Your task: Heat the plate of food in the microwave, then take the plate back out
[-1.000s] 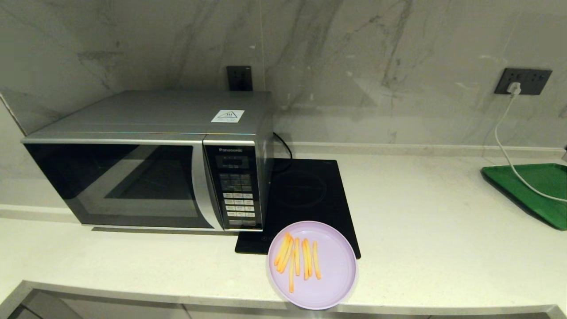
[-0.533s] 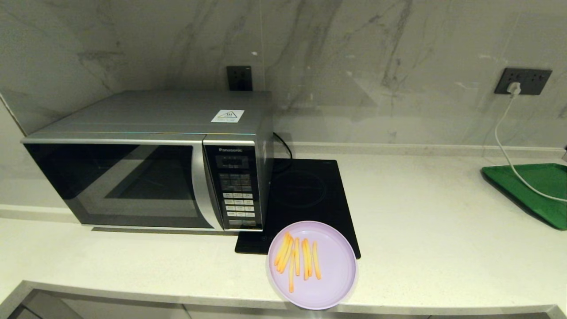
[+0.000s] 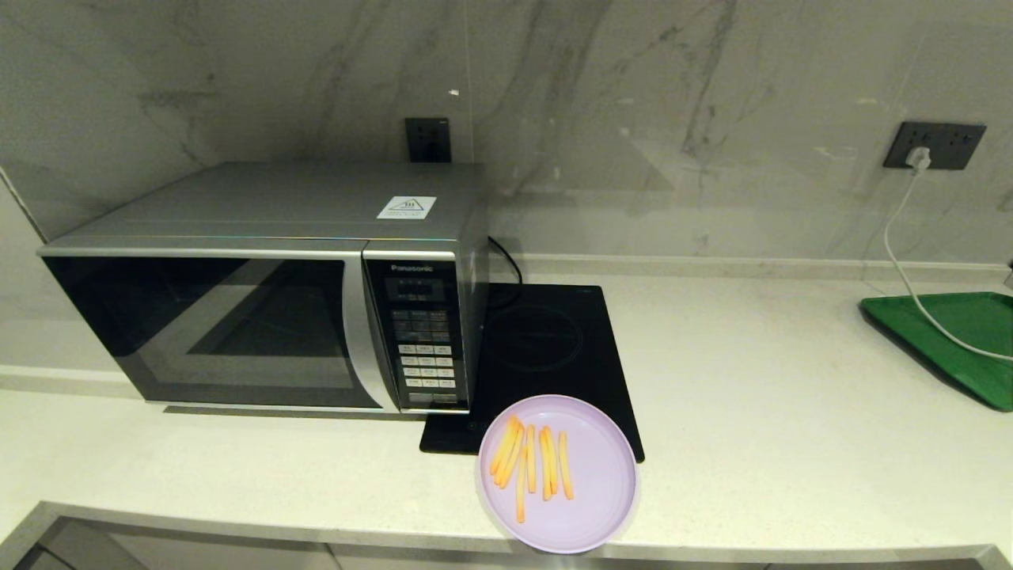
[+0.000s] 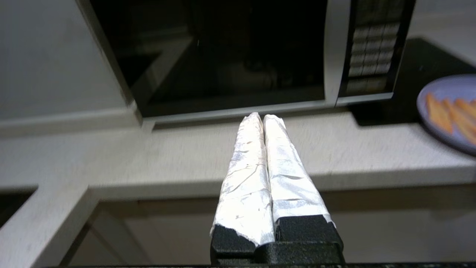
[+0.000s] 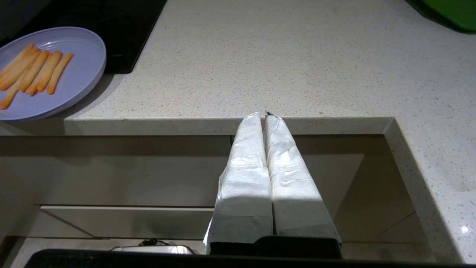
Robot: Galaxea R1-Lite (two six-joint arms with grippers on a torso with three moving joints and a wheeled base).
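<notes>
**A:** Nothing on the worktop [image 3: 752,412] has moved since the earlier head pictures: plate, microwave and hob all sit exactly where they did, and neither arm has come into the head view.

**B:** So where do you stand with the job?

**A:** At the very start, as far as you can judge. The microwave [image 3: 261,285] has its dark glass door closed, with no sign in these pictures that it has been opened. The plate of food [image 3: 558,473] lies at the worktop's front edge, just right of the microwave's button panel, its far rim overlapping the front of the black induction hob [image 3: 546,348]. The fries lie in a loose row on the plate's left half.

**B:** And your pincers?

**A:** The left pincer [image 4: 263,118] hangs below and in front of the worktop's edge, pointing up at the microwave door, its two wrapped fingers pressed together with nothing between them. The right pincer [image 5: 262,116] is parked low too (in front of the cabinet recess, right of the plate), likewise closed on nothing.

**B:** What remains?

**A:** Everything, I'd say: you must open the door, lift the plate in, close up, start the heating, then open again and bring the plate back out. The left arm looks best placed for the door.
</notes>
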